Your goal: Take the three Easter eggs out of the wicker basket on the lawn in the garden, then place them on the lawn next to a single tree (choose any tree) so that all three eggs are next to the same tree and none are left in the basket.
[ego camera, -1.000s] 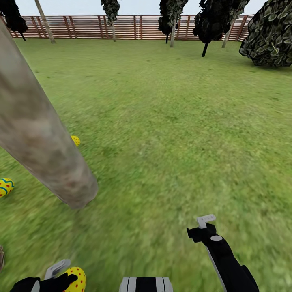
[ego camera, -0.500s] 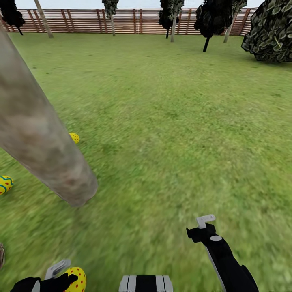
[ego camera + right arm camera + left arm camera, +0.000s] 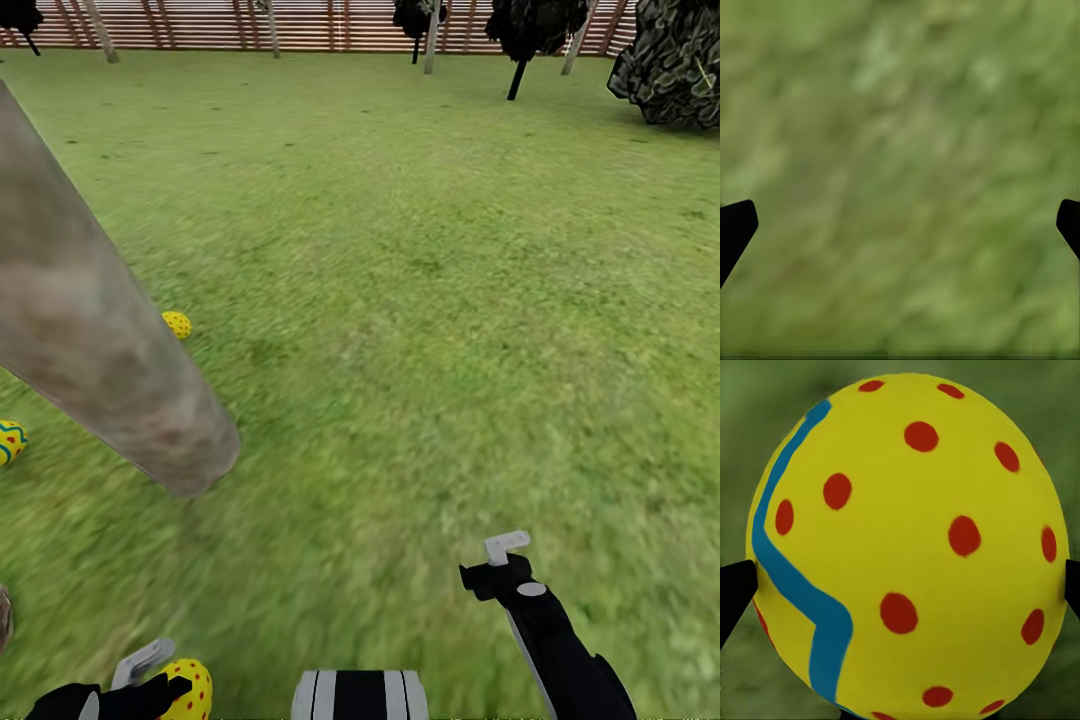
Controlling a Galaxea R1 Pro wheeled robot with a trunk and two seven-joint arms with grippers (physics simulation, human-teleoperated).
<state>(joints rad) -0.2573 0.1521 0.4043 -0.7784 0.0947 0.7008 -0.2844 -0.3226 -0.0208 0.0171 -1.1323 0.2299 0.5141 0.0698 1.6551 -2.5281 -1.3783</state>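
Near the tree (image 3: 110,370), left pincer (image 3: 150,680) is pinching the third egg (image 3: 907,547); I am judging to lower it onto lawn (image 3: 420,300) beside the two eggs (image 3: 177,324) before releasing.

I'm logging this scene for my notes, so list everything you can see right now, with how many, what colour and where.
Easter eggs: three, yellow with red dots and blue-green bands; one on the grass just beyond the trunk, one at the left edge of the head view beside the trunk, one held in the left claw.
Tree trunk: one, mottled grey-tan, leaning across the left of the head view.
Lawn: one, green, all around.
Fence: one, brown slats, far edge of the lawn.
Dark-leaved trees: several, by the fence.
Dark bush: one, far right.
Left claw: one, black, shut on an egg.
Right claw: one, black, open over grass.
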